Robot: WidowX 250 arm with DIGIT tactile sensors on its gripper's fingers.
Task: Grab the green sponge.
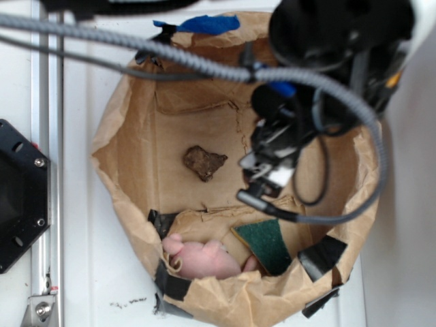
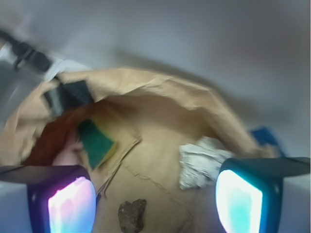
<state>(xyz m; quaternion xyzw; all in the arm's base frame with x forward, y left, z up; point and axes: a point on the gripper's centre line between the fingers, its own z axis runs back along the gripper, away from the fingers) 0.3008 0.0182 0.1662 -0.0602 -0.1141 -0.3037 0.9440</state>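
Gripper (image 2: 155, 194) is hanging wide open above the paper bag (image 1: 122, 122), holding nothing, its two lit pads (image 2: 70, 206) framing the wrist view. Sponge (image 1: 266, 244) is lying at the bag's near wall, just beside the pink toy (image 1: 201, 259), well apart from the jaws; in the wrist view it is sitting ahead and to the left (image 2: 95, 141), its long axis slanting. Rock (image 1: 204, 162) is lying mid-floor. Only the wrist view is showing the crumpled paper (image 2: 200, 162), which the arm is hiding overhead.

Robot lab bench, white tabletop (image 1: 88, 272), metal rail (image 1: 46, 122)
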